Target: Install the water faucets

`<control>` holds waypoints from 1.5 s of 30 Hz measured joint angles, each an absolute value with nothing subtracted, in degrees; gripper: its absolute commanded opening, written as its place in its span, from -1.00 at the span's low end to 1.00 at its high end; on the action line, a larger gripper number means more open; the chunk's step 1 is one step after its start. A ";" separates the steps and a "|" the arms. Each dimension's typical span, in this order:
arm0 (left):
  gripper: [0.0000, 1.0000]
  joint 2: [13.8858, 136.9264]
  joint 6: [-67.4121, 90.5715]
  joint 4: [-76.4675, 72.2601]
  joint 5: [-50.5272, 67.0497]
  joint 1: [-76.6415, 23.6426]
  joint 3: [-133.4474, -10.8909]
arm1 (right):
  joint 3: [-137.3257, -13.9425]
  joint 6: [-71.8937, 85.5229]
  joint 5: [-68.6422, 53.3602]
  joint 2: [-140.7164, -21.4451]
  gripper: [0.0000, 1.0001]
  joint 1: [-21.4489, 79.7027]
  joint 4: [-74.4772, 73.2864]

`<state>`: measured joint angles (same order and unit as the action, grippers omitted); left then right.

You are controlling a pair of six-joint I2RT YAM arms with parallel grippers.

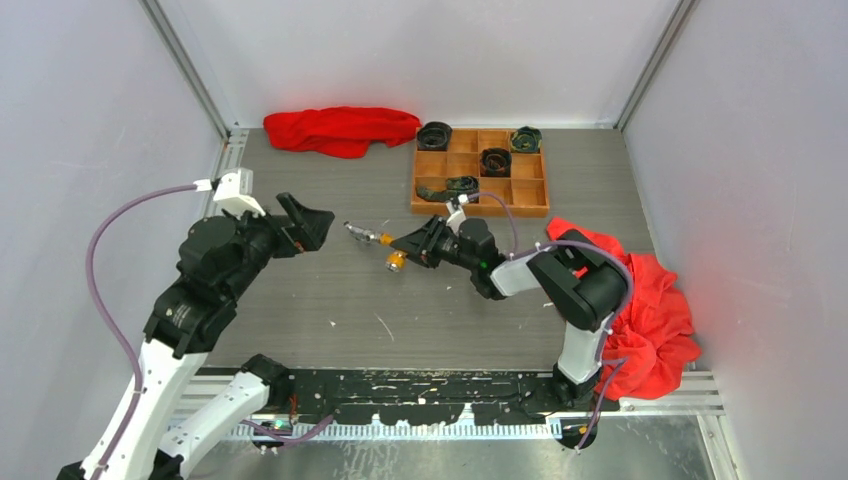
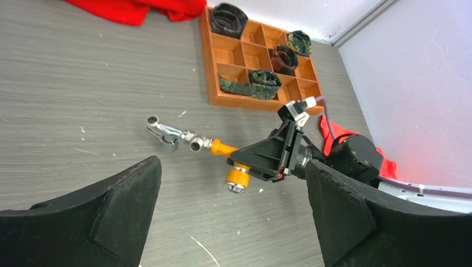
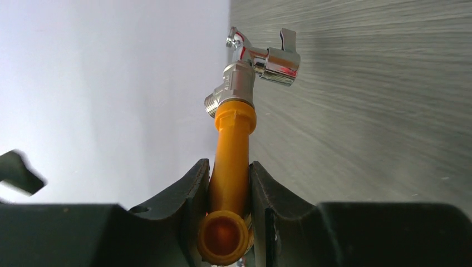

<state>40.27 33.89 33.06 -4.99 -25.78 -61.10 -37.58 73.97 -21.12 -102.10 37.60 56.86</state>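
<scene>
Orange-yellow faucet (image 3: pixel 231 161) was gripped by the narrowed right pincer (image 3: pixel 229 178), with the silver faucet (image 3: pixel 261 61) fitted on its far end, at mid surface (image 1: pixel 330 300). The left pincer (image 1: pixel 312 215) was held wide and empty near the silver end. A wooden tray (image 1: pixel 480 210) of dark rolls (image 1: pixel 434 135) was set behind, and a red cloth (image 1: pixel 655 310) was bunched beside the right arm.

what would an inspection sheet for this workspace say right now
surface: grey wood-grain table, a few white specks
job's things: silver faucet joined end to end with orange faucet, mid-table
clutter: red cloth at far edge; second red cloth beside right arm; wooden divider tray holding dark rolled items
grippers: right gripper shut on orange faucet; left gripper open, empty, fingers apart from silver faucet
cables: purple cable on left arm; second purple cable on right arm
surroundings: pale panel walls
</scene>
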 measured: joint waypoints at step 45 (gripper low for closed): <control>0.99 37.80 23.42 26.37 -10.33 -25.78 -56.86 | -68.73 12.53 44.95 -59.92 1.00 36.58 -20.45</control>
